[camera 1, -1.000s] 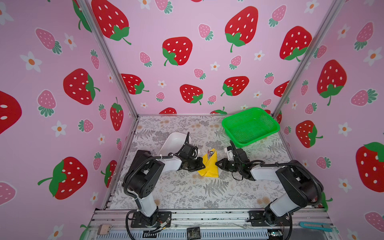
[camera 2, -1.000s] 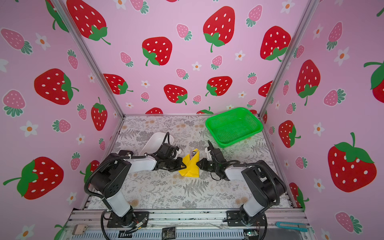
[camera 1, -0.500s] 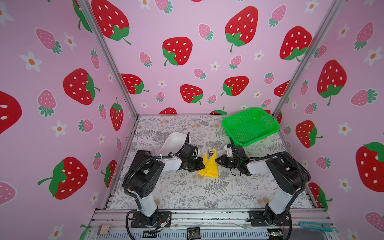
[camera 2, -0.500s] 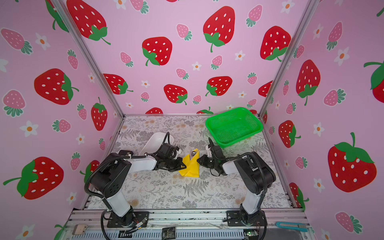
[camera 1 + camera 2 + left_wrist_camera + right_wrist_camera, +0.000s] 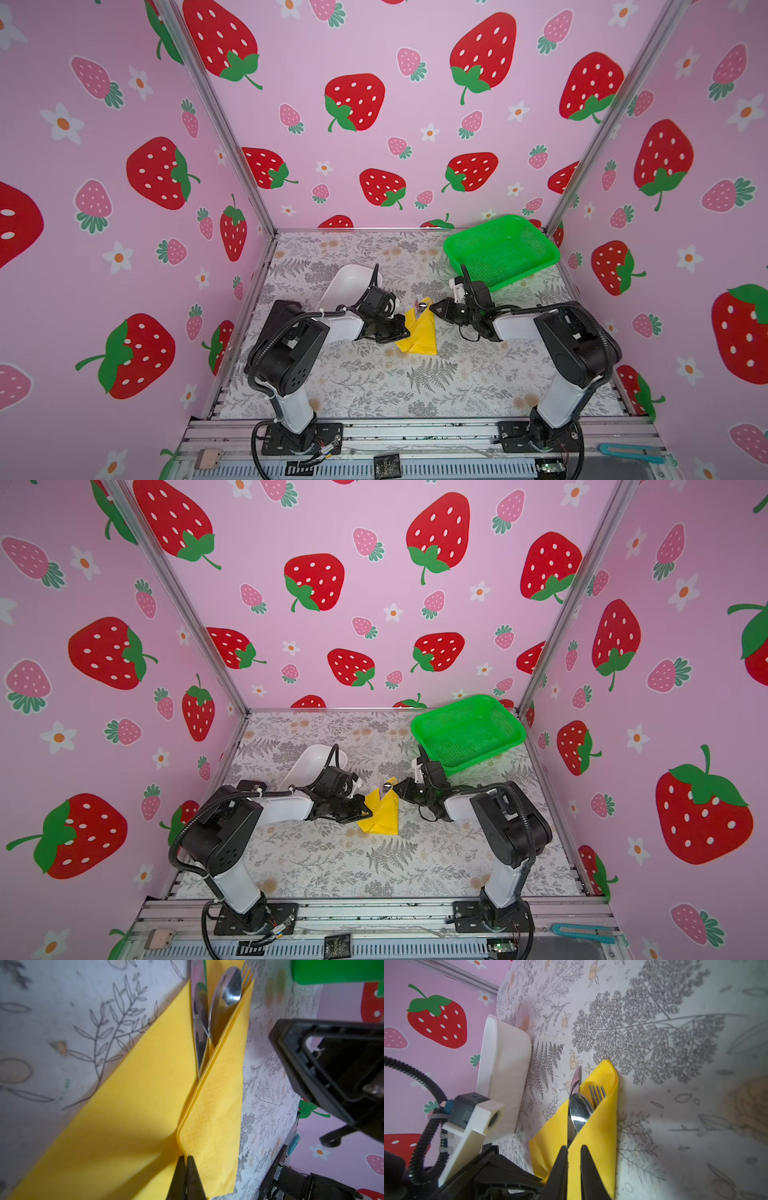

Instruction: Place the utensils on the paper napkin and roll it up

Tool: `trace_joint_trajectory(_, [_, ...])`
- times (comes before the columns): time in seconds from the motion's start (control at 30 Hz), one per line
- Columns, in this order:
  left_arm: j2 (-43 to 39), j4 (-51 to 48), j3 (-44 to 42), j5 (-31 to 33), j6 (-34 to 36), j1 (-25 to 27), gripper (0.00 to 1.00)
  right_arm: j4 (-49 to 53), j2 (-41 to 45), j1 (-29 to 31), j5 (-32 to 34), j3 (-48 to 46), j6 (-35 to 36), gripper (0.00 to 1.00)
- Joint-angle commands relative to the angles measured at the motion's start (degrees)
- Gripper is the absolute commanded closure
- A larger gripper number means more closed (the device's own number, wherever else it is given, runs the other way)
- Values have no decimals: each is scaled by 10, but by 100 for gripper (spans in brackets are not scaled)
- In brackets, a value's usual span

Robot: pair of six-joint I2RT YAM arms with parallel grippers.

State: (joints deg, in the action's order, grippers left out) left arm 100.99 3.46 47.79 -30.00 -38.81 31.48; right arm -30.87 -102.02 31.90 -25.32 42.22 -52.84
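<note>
The yellow paper napkin [image 5: 419,336] [image 5: 382,816] lies mid-table, its right side folded in over the utensils. In the right wrist view the spoon [image 5: 579,1111], fork tines [image 5: 598,1093] and knife tip [image 5: 576,1078] stick out of its far end; the handles are hidden. My left gripper [image 5: 405,330] [image 5: 185,1159] is shut, pinching the folded napkin edge [image 5: 207,1126] on its left side. From the right, my right gripper [image 5: 432,309] [image 5: 574,1149] reaches the napkin's upper right edge. Its jaws are nearly together, with the right flap [image 5: 600,1136] filling the narrow gap.
A white dish [image 5: 349,282] sits just behind the left arm's wrist. A green mesh basket [image 5: 500,251] stands at the back right, close behind the right wrist. The booth's pink strawberry walls close in three sides.
My right gripper has slid left and slightly farther back, up to the napkin's top right edge, and its forearm has swung. The left gripper and napkin have stayed put.
</note>
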Motion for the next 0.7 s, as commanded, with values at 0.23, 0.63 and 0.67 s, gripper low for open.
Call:
trace_joint_trajectory(0.23, [3,-23,29,2,11,-4,100,17,-64,-6,36,45,1,85])
trace_joint_trajectory(0.63, [1,-16,20,-1,8,-5,100,56,-5,-11,21,37,45,81])
trace_joint_trajectory(0.67, [-2,-15,18,0,8,-5,100,63,13,-11,22,28,50,80])
